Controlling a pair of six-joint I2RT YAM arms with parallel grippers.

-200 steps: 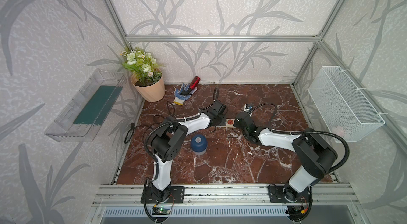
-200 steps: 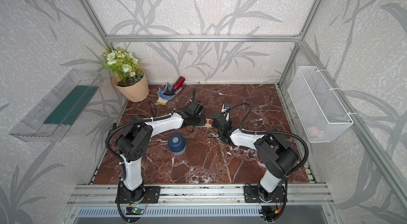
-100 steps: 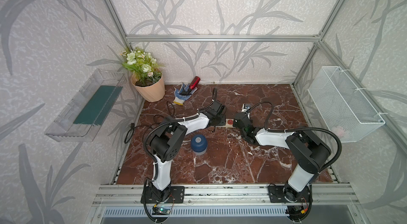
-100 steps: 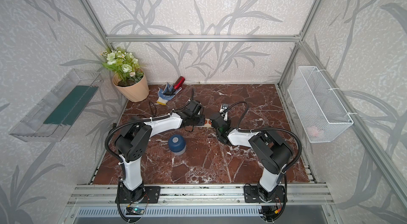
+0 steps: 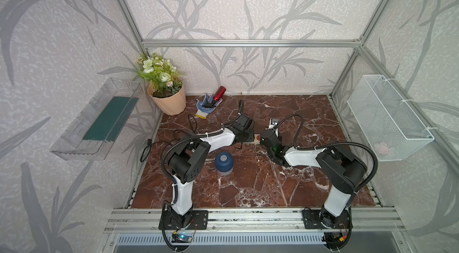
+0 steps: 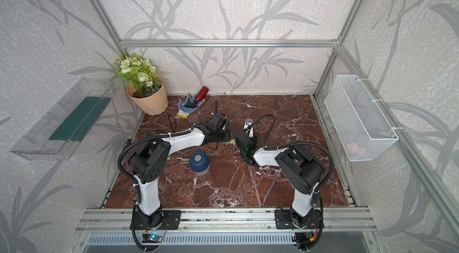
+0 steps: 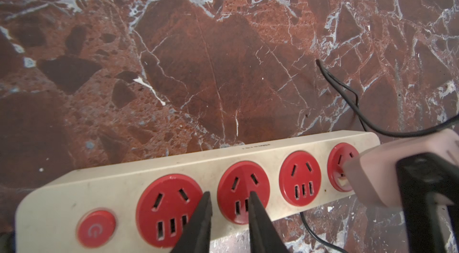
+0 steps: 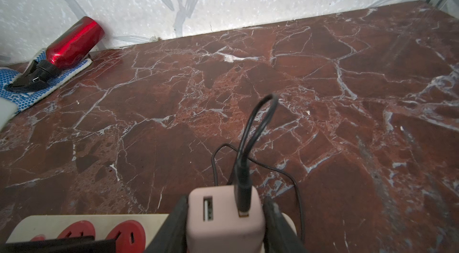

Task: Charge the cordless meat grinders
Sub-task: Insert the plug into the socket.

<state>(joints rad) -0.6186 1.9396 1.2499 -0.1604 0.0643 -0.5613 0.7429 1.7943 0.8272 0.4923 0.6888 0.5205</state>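
Right hand, clamping the pink USB charger, has edged onto the power strip's end socket: plugging-in seems imminent. Left hand, narrow, empty, pins the strip; the meat grinder stands in front of it.

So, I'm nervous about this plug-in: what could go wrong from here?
1. The charger in the right end effector looks tilted at the end socket of the strip; it could jam or miss.
2. The left end effector is open over the strip; unless pressed down, the strip may slide.
3. The cable loops loosely nearby and could snag.
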